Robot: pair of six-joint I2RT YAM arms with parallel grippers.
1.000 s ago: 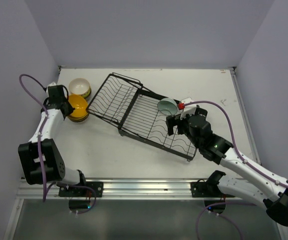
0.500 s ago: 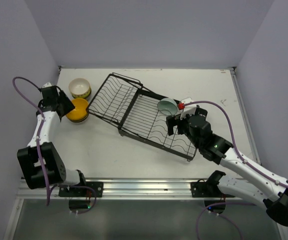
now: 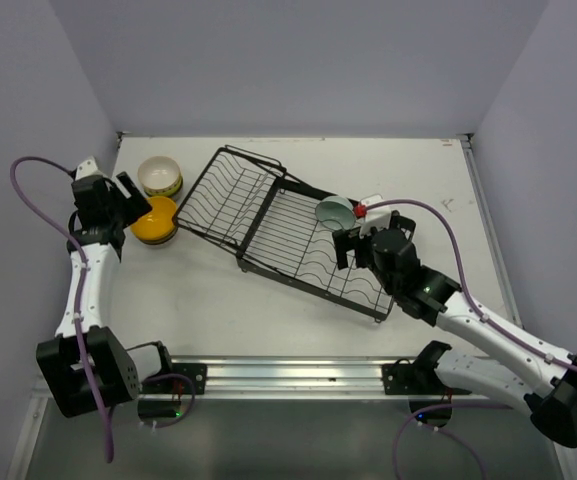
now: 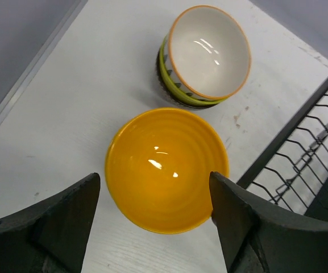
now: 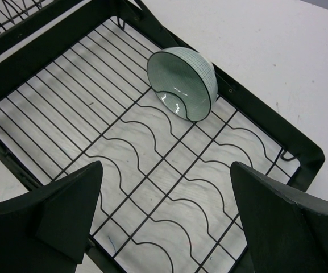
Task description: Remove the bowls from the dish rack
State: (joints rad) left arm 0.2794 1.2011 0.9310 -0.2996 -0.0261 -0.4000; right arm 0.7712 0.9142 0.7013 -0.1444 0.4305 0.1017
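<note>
An orange-yellow bowl (image 4: 166,170) (image 3: 155,218) sits upright on the table to the left of the dish rack (image 3: 311,290). My left gripper (image 4: 154,175) (image 3: 131,205) hovers above it, open, with one finger on each side and nothing held. Behind it stands a stack of bowls (image 4: 209,51) (image 3: 159,175); the top one is white inside with an orange rim, over a yellow-green one. A pale teal bowl (image 5: 182,82) (image 3: 335,210) leans on its side at the far edge of the rack's flat wavy-wire section (image 5: 266,116). My right gripper (image 5: 166,165) (image 3: 351,245) hangs wide open over that section, short of the teal bowl.
The rack's basket section (image 3: 233,195) with raised sides lies beside the orange-yellow bowl; its black frame (image 4: 289,131) shows at the right of the left wrist view. Walls close the table at left, back and right.
My left gripper has opened, let go of the orange-yellow bowl, and risen. The bowl stays on the table. The right arm has barely moved.
</note>
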